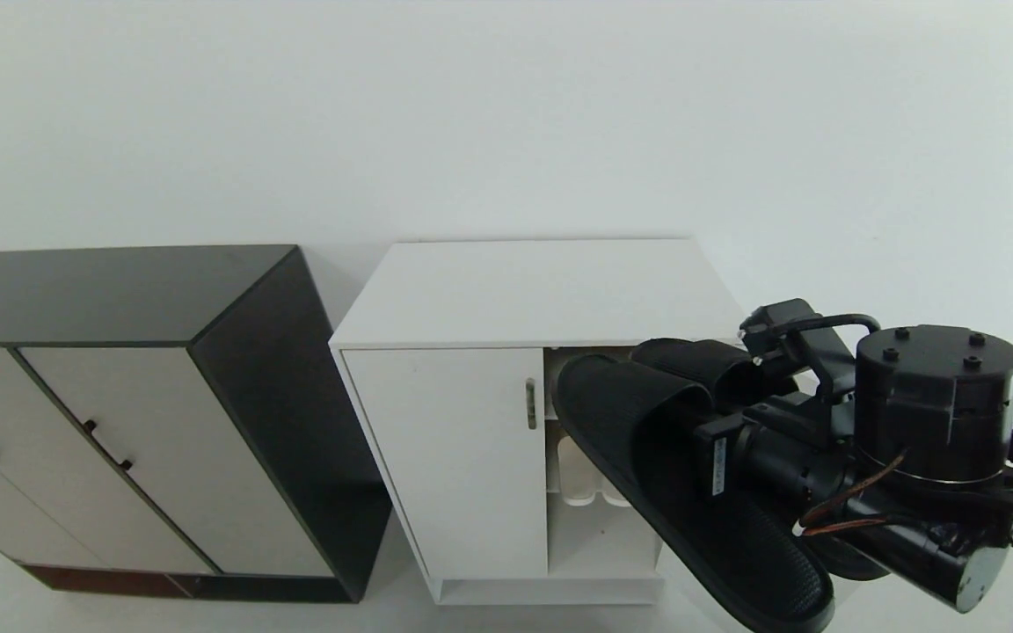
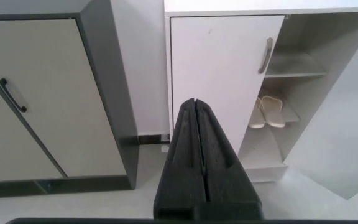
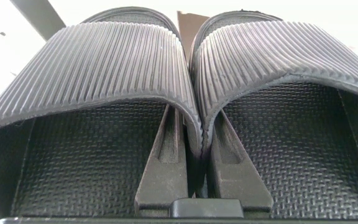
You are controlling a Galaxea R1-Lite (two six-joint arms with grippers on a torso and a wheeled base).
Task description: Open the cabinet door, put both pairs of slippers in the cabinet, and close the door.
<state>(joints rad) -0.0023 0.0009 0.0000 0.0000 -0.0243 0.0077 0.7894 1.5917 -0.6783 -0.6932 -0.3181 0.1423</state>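
The white cabinet point(image 1: 524, 290) has its right half open and its left door point(image 1: 445, 457) closed. A white pair of slippers point(image 1: 581, 479) lies inside on the lower shelf point(image 2: 271, 112). My right gripper point(image 3: 194, 168) is shut on the black pair of slippers point(image 1: 647, 440), pinching the two inner walls together. It holds them in the air just in front of the open compartment, toes toward the cabinet. My left gripper point(image 2: 196, 109) is shut and empty, hanging low in front of the closed left door point(image 2: 216, 74).
A black cabinet with light doors point(image 1: 120, 294) stands right beside the white one on its left point(image 2: 42, 93). The white cabinet's open right door point(image 2: 344, 130) swings out toward me. A white wall runs behind both, and bare floor lies in front.
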